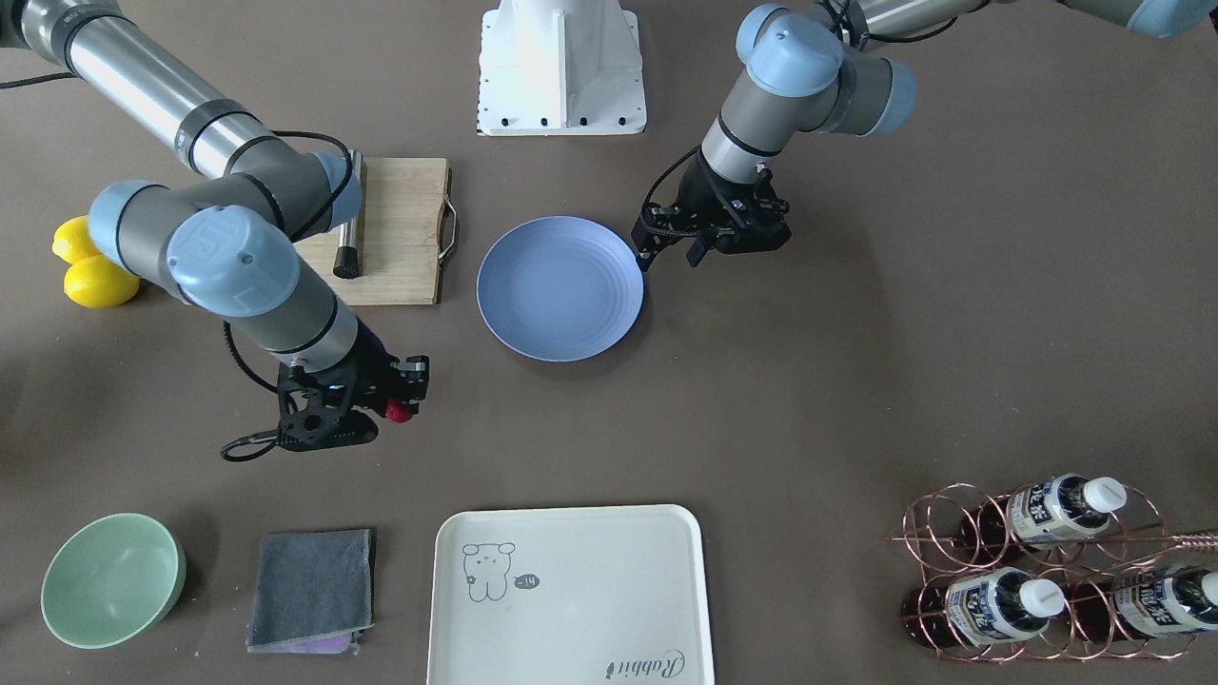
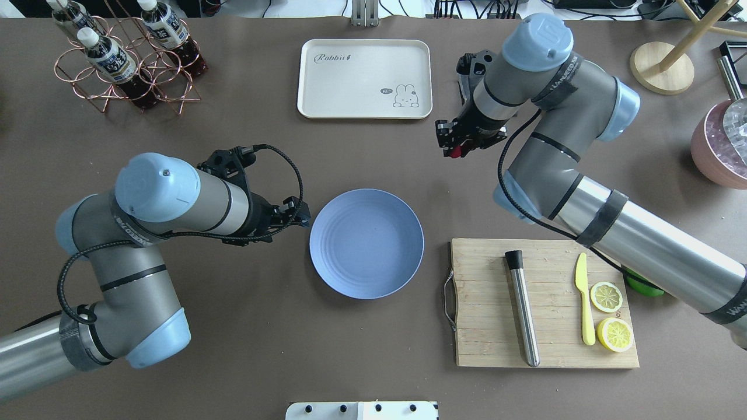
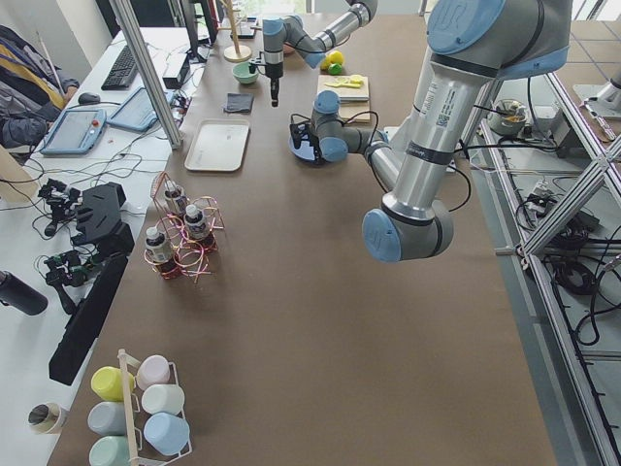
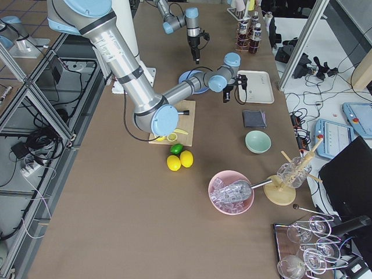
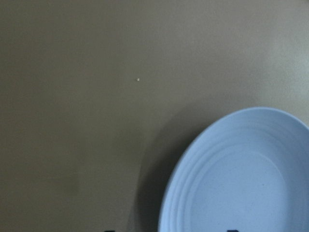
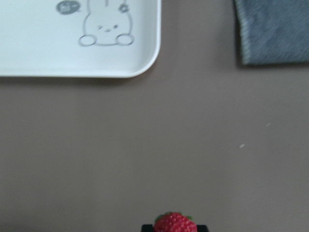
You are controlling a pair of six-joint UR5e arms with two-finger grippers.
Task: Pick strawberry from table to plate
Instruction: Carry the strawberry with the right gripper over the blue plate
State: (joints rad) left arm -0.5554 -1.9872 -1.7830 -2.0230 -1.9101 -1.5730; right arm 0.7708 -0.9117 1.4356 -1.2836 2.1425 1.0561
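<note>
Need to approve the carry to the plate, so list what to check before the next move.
1. Strawberry in right gripper: ok, clamped there.
2. Plate free to receive: ok, nothing lies on it.
3. Table between right gripper and plate: ok, bare.
4. Left gripper clear of plate: not ok, it hangs open at the rim; probably worth backing it off first.
</note>
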